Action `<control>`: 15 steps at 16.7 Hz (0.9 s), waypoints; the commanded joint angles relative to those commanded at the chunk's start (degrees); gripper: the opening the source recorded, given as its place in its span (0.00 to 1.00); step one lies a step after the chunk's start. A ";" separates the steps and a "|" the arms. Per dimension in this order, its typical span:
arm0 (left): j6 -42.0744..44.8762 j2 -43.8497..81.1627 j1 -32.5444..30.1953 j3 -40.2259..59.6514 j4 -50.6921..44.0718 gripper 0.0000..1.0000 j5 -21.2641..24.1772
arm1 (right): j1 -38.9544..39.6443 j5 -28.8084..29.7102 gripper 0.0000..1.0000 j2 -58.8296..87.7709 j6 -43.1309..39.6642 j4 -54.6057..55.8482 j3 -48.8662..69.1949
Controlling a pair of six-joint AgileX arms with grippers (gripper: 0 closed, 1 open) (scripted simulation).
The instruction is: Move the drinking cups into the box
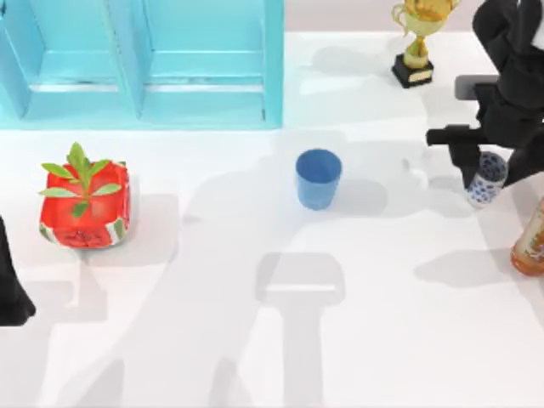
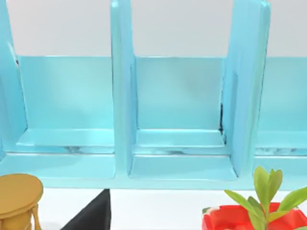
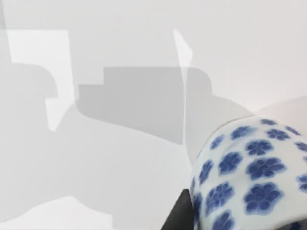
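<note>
Gripping the floral cup [image 1: 487, 179] in the right gripper [image 1: 476, 174], fingers apparently clamped on it, cup carried tilted, seemingly off the table [image 1: 255, 340] at the right side; in the right wrist view, pattern sitting right up against the camera [image 3: 249, 177]. Judging this as the carry step for the first cup, pick done, drop not yet done.

Just beside the gripper, on the right edge, standing an amber bottle [image 1: 531, 242]. Behind it, a gold trophy [image 1: 416, 42]. Neither wanted.

Further left, near the middle of the table, standing upright the blue cup [image 1: 318, 178], untouched.

Beyond that, at the far left back, lying open the blue box [image 1: 140, 64], compartments empty. Well apart from the gripper, so calling next for a long travel leftward, clearing the blue cup on the way, then lowering over a compartment before letting go.

Farthest off, a red planter [image 1: 85, 204], and the left arm parked at the left edge, gripper state impossible to tell.
</note>
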 joint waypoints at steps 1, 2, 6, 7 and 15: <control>0.00 0.00 0.00 0.00 0.00 1.00 0.00 | 0.00 0.00 0.10 0.00 0.00 0.00 0.00; 0.00 0.00 0.00 0.00 0.00 1.00 0.00 | 0.00 0.00 0.02 0.00 0.00 0.00 0.00; 0.00 0.00 0.00 0.00 0.00 1.00 0.00 | 0.00 0.00 0.00 0.00 0.00 0.00 0.00; 0.00 0.00 0.00 0.00 0.00 1.00 0.00 | 0.00 0.00 0.00 0.00 0.00 0.00 0.00; 0.00 0.00 0.00 0.00 0.00 1.00 0.00 | 0.25 -0.48 0.00 -1.78 -1.96 -2.86 3.62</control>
